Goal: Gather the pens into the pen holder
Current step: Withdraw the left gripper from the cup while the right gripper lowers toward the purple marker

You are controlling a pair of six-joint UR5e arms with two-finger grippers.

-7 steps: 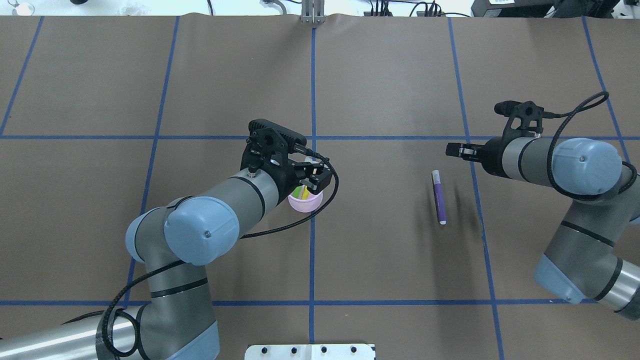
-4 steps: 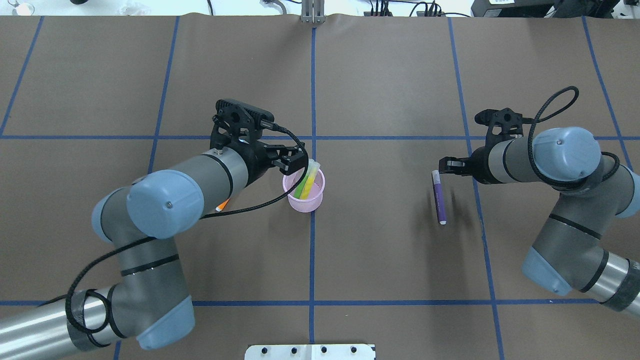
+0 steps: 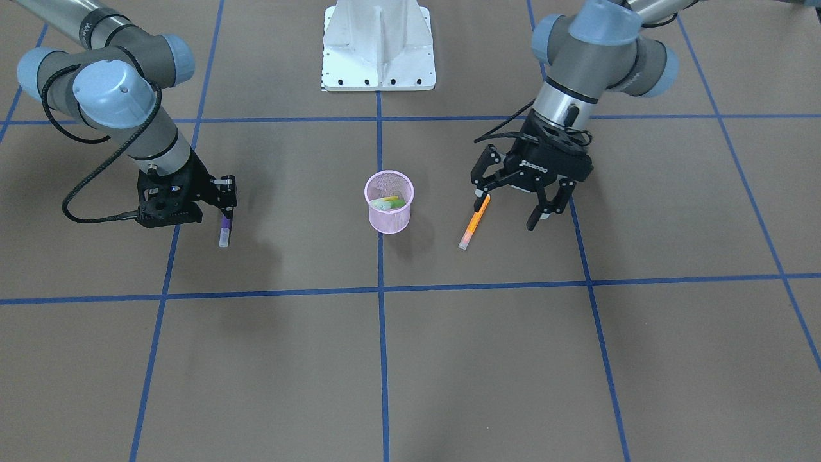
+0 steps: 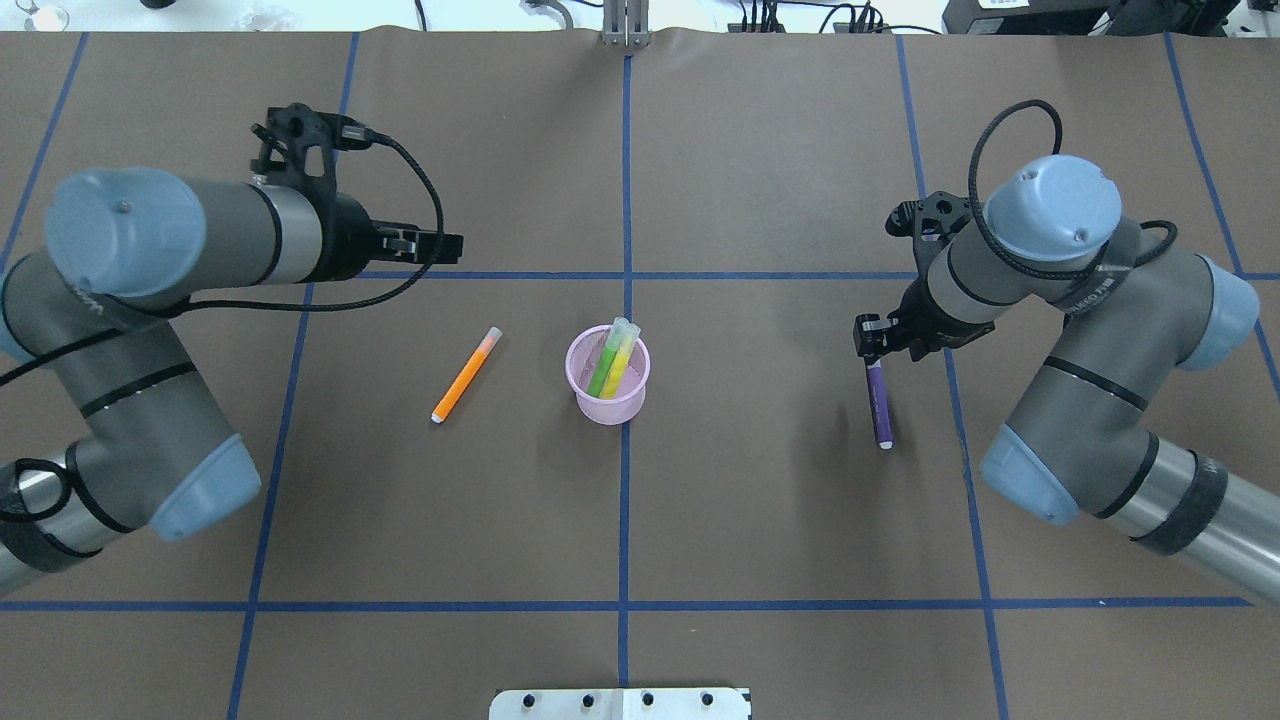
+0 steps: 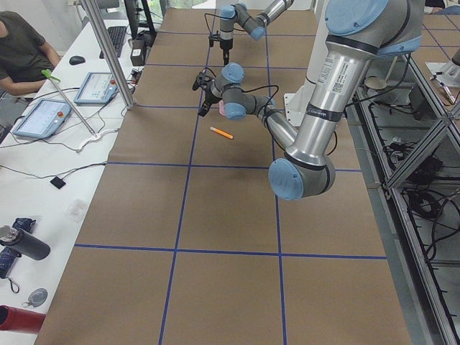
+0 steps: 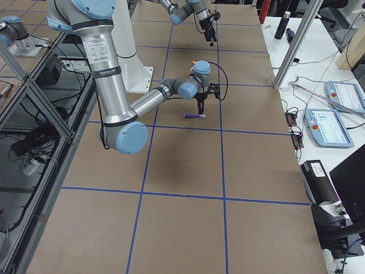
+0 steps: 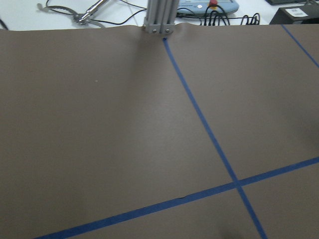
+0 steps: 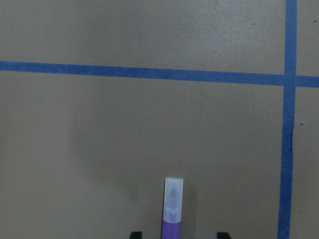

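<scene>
The pink mesh pen holder [image 4: 610, 405] stands at the table's middle with a green pen [image 4: 601, 372] and a yellow pen [image 4: 623, 357] leaning in it. To its left an orange pen [image 4: 466, 374] lies flat on the table. My left gripper [image 3: 507, 208] is open and empty, raised over the table beside the orange pen [image 3: 474, 221]. On the right lies a purple pen [image 4: 879, 405]. My right gripper [image 4: 870, 335] is open low over its capped far end. In the right wrist view the purple pen [image 8: 172, 209] sits between the two fingertips, with a gap on each side.
Blue tape lines [image 4: 626, 200] divide the brown table cover into squares. A white base plate [image 3: 378, 45] sits at the robot's side. Along the table's far side, beyond the cover, are tablets [image 5: 44, 115] and cables on a bench, and a seated person [image 5: 21, 47].
My left arm has pulled back from over the pen holder to the left and far side, uncovering the orange pen. The right gripper has come down over the purple pen's capped end.
</scene>
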